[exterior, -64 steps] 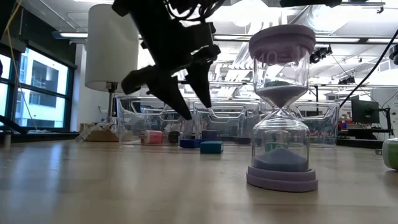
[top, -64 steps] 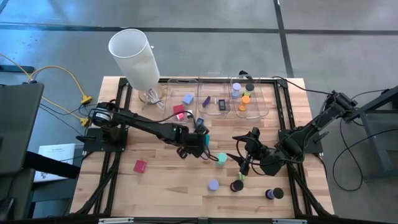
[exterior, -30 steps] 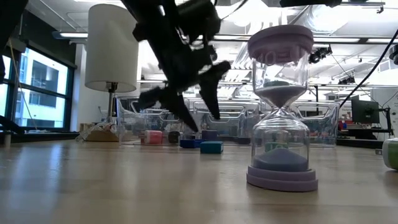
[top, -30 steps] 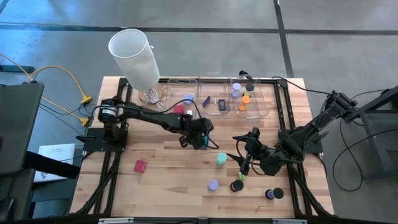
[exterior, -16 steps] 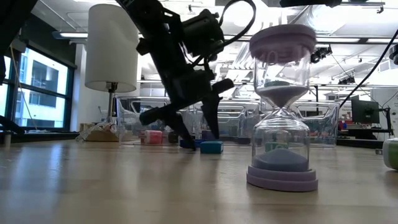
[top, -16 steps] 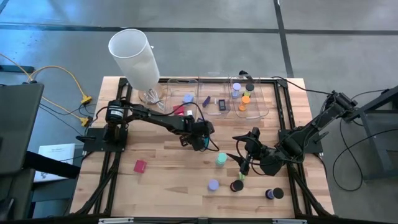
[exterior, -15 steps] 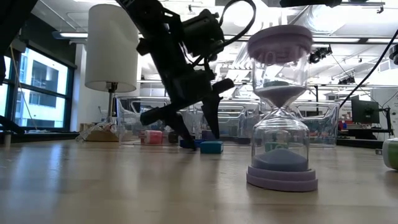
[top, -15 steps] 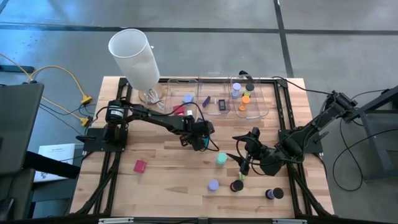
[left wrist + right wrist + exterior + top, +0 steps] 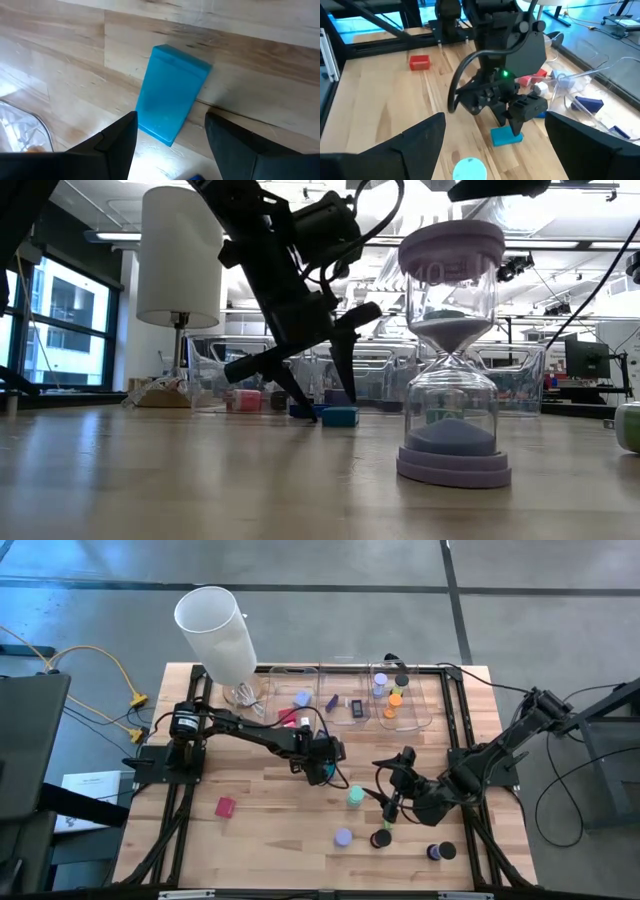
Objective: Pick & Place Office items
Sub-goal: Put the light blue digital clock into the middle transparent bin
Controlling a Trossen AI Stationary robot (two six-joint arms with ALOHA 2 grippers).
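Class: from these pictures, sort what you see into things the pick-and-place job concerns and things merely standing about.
Job: teal flat rectangle between the open left pincer; red block; lavender sand timer; clear bins.
Standing about: white cylinder; yellow cables; waiting right pincer.

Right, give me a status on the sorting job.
Done: several pieces already sit in the clear bins. In hand: the left gripper hangs open over the teal block, not gripping it. Left: the red block and several sand timers near the open right gripper.
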